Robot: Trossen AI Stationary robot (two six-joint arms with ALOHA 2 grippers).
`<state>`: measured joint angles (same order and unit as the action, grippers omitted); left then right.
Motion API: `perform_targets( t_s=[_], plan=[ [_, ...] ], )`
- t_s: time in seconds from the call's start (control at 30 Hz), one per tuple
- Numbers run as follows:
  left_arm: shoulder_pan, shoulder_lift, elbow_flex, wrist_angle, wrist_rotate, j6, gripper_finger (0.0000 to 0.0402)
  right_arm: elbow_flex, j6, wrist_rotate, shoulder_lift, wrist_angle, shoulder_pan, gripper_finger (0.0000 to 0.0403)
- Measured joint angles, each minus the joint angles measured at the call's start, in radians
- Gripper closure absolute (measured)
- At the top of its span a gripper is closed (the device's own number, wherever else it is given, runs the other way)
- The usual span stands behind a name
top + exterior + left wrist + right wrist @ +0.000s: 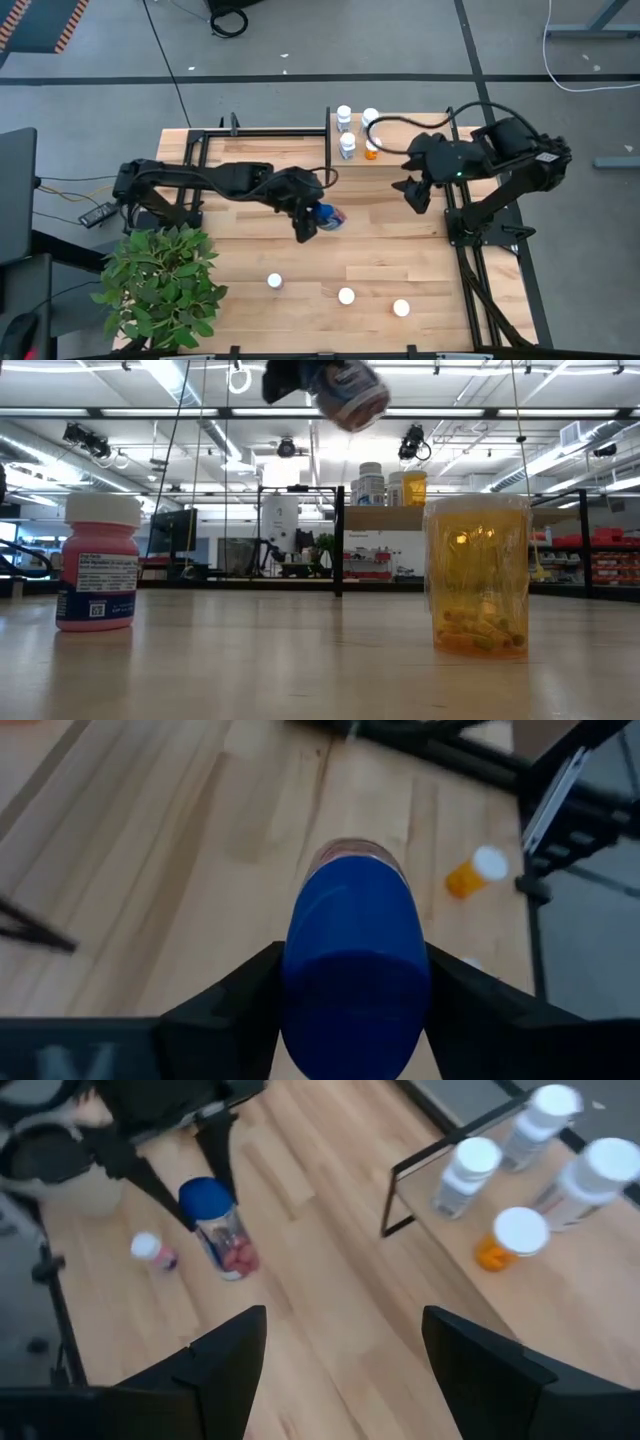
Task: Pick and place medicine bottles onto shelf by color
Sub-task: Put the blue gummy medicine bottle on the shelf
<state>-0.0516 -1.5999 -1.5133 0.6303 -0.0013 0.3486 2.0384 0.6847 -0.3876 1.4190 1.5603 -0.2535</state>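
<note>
Above plank tabletop (pixel 400 240), left fingers (pixel 305 222) clamp blue-capped bottle (pixel 326 215); right fingers (pixel 414 194) open, empty, beside shelf (pixel 395 128).

Bare tabletop (pixel 400 245) mid-table; four bottles (pixel 356 133) crowding the shelf's (pixel 300 143) left end.

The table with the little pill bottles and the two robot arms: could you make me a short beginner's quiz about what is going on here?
1. True or false: the left gripper is empty.
2. How many bottles stand on the shelf at the table's far edge? A) two B) four C) six
3. Fill in: the right gripper hangs open above the table, holding ____.

Key
1. False. It is shut on the blue-capped bottle, lifted off the table.
2. B. Three white bottles and one orange bottle.
3. Nothing.
</note>
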Motion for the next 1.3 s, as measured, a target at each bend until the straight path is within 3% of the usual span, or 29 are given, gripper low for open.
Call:
perform_targets(
  t_s=[0.2,0.47,0.9,1.13,1.3],
  plan=[
    [-0.008,-0.079,-0.123,-0.001,-0.001,0.042,0.0196,0.0,-0.004,0.027,0.003,-0.028,0.0,0.0127],
    [-0.008,-0.115,-0.261,0.001,-0.001,0.026,0.0196,0.0,-0.053,0.167,0.046,-0.133,0.0,0.0124],
    [-0.021,-0.115,-0.278,-0.035,0.001,-0.02,0.019,0.0,-0.175,0.238,0.127,-0.243,0.001,0.0075],
    [-0.027,-0.106,-0.278,-0.05,0.001,-0.065,0.0198,0.0,-0.191,0.286,0.172,-0.235,0.01,0.0072],
    [-0.041,-0.107,-0.278,-0.055,0.015,-0.074,0.0187,0.0,-0.193,0.251,0.172,-0.233,0.014,0.0072]
  ],
)
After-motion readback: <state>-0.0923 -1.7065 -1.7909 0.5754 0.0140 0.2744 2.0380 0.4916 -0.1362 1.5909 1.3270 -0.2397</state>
